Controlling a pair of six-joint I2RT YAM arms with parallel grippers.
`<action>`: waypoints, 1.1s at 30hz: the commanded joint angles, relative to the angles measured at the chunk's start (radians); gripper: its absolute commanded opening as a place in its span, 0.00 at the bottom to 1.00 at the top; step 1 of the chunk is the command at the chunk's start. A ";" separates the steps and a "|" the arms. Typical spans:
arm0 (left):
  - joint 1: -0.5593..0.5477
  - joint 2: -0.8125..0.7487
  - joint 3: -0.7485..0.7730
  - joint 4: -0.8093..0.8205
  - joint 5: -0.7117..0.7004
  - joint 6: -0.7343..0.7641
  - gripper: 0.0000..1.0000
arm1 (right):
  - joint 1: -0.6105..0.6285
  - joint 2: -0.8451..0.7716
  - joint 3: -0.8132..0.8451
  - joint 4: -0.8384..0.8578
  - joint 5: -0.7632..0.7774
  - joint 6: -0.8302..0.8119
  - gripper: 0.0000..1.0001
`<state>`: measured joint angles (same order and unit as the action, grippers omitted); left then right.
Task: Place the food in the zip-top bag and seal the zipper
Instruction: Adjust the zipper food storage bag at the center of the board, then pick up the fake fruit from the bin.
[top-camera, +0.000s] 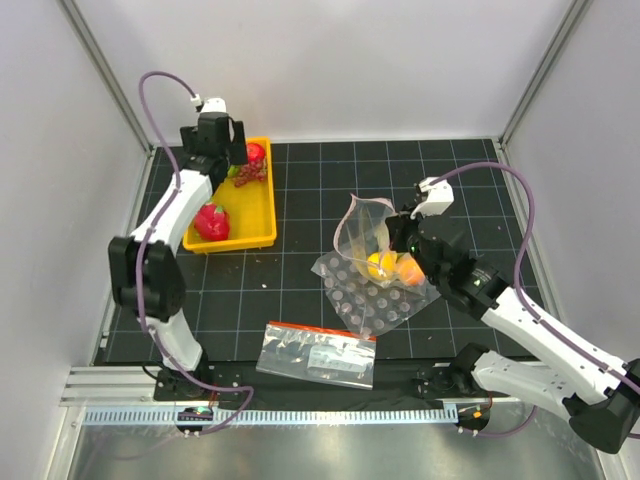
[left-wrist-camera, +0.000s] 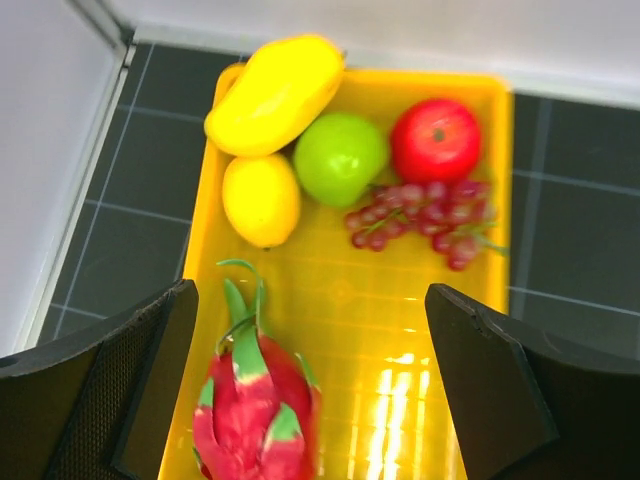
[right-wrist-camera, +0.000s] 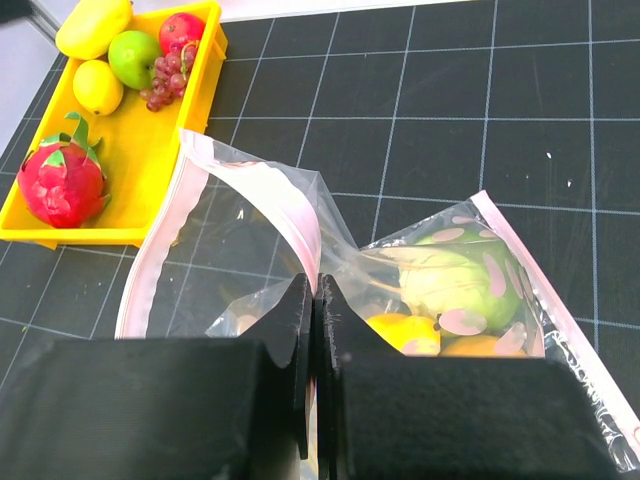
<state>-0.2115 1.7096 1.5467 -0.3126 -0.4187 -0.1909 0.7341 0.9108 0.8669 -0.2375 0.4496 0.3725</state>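
Observation:
The zip-top bag stands with its mouth held open at the table's middle. It also shows in the right wrist view, with its pink zipper along the rim. Inside are a bigger green round fruit, a yellow piece and an orange piece. My right gripper is shut on the bag's rim and shows in the top view. My left gripper is open and empty above the yellow tray, far left in the top view. In the tray lie a green apple and a lemon.
The tray also holds a yellow mango, a red apple, grapes and a dragon fruit. The zip-top bag is of dotted film. A printed bag with a red band lies near the front edge.

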 joint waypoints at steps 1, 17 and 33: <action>0.030 0.111 0.114 -0.003 0.001 0.131 1.00 | 0.004 0.017 0.004 0.050 0.008 0.008 0.01; 0.153 0.561 0.575 -0.028 0.033 0.263 1.00 | 0.005 0.042 0.009 0.046 0.008 0.022 0.01; 0.204 0.826 0.840 -0.103 0.201 0.243 1.00 | 0.005 -0.004 -0.008 0.049 0.031 0.028 0.01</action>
<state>-0.0055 2.5076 2.3505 -0.3908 -0.2871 0.0624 0.7341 0.9375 0.8627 -0.2321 0.4492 0.3916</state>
